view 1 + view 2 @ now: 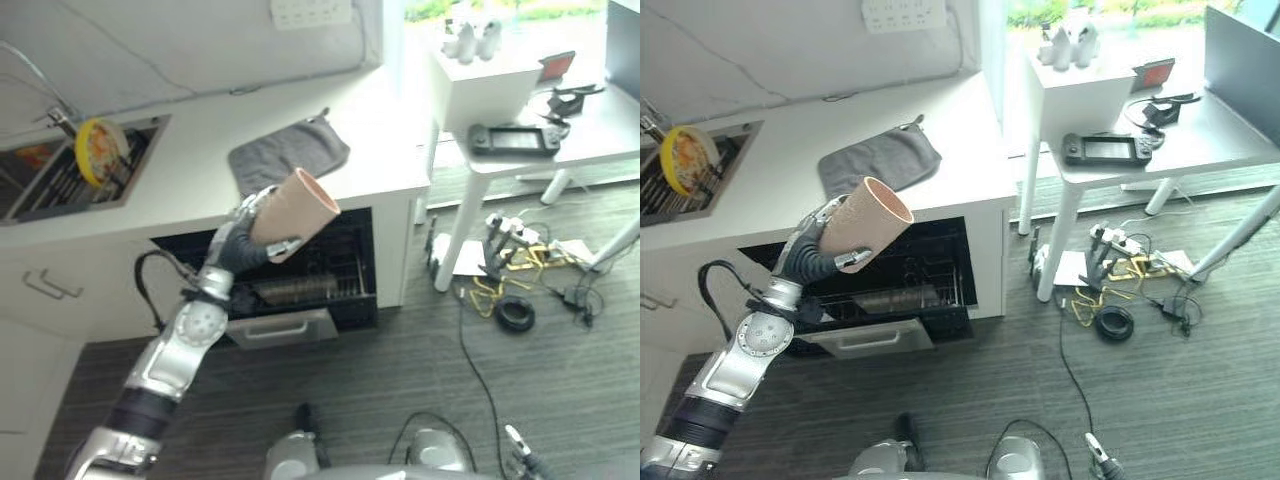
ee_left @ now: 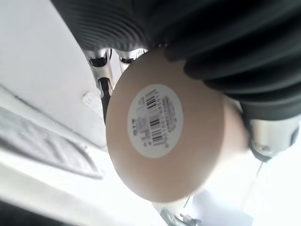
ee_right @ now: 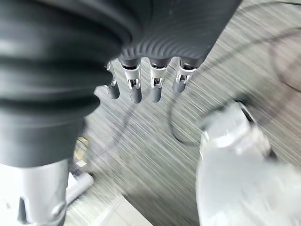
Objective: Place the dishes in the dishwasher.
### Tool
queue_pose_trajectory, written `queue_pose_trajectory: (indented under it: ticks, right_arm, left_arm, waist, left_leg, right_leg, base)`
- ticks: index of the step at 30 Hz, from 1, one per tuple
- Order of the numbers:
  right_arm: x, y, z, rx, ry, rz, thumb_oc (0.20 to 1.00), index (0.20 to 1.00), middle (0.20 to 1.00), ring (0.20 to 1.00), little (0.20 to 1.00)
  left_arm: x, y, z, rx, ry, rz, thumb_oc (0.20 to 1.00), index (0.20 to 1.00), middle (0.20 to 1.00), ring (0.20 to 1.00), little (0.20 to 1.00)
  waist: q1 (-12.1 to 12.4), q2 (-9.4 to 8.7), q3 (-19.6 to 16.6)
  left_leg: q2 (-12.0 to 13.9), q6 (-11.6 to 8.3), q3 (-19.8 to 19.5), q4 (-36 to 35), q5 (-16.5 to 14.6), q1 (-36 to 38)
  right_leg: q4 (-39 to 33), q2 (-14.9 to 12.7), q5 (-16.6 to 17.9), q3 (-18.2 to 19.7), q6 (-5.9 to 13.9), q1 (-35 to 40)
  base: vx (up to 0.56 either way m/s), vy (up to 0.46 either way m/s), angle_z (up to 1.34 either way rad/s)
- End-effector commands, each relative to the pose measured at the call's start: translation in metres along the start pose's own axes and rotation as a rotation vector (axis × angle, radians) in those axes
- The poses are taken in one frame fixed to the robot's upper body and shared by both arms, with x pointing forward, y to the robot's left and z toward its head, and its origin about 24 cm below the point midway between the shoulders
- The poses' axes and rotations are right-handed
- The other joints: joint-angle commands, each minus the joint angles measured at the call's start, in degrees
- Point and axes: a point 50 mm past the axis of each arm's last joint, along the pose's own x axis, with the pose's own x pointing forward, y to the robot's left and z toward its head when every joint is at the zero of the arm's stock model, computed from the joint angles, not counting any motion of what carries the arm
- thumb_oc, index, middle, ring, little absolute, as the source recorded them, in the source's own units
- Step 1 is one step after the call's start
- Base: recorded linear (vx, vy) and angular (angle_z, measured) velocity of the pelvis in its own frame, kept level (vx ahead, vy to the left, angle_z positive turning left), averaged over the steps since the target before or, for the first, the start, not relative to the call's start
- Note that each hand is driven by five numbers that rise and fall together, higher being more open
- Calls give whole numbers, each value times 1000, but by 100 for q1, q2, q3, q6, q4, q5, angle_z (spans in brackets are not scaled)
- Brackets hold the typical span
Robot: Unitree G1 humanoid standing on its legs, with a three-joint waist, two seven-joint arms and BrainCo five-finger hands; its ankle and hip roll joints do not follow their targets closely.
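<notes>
White counter (image 1: pixel 200 180) (grey cloth (image 1: pixel 288 153) on it) behind the left hand (image 1: pixel 238 245) clutching a cup (image 1: pixel 295 211).

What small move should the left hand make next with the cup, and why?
Probably lower the cup toward the open dishwasher. The left hand has its fingers curled round the cup, held tilted in the air just in front of the counter, above the dishwasher's rack, so it only needs to come down and in.

Grey cloth (image 1: pixel 288 152) on counter (image 1: pixel 200 170) (handheld console (image 1: pixel 514 139) on side table (image 1: pixel 590 130)).
</notes>
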Motion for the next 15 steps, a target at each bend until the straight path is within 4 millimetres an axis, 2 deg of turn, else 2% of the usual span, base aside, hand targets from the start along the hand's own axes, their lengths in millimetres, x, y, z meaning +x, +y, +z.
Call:
queue_pose_trajectory:
  ticks: [1, 7, 15]
  right_arm:
    - [-3, -5, -12, 16, 27, -45, 1000, 1000, 1000, 1000, 1000]
    - [-1, 3, -8, 13, -6, -18, 1000, 1000, 1000, 1000, 1000]
    - [0, 5, 4, 16, -45, 5, 1000, 1000, 1000, 1000, 1000]
  left_arm:
    - [15, 21, 18, 54, -117, 104, 200, 200, 200, 200, 200]
    - [19, 26, 22, 65, -160, 116, 200, 200, 200, 200, 200]
    - [17, 36, 26, 75, -186, 121, 200, 200, 200, 200, 200]
  waist:
    - [68, 119, 56]
    - [229, 87, 132]
    - [449, -69, 121]
  left_leg:
    - [204, -461, -215, -158, -531, 324]
    - [-16, -311, -216, -184, -590, 199]
    - [15, -280, -19, -114, -564, -9]
  right_leg:
    - [-648, -49, 630, -215, 63, 79]
    - [-914, -246, 890, -330, 203, 42]
    - [-1291, -309, 994, -560, 282, 257]
  base:
    - [61, 225, 23]
    - [1, 85, 19]
    - [4, 3, 0]
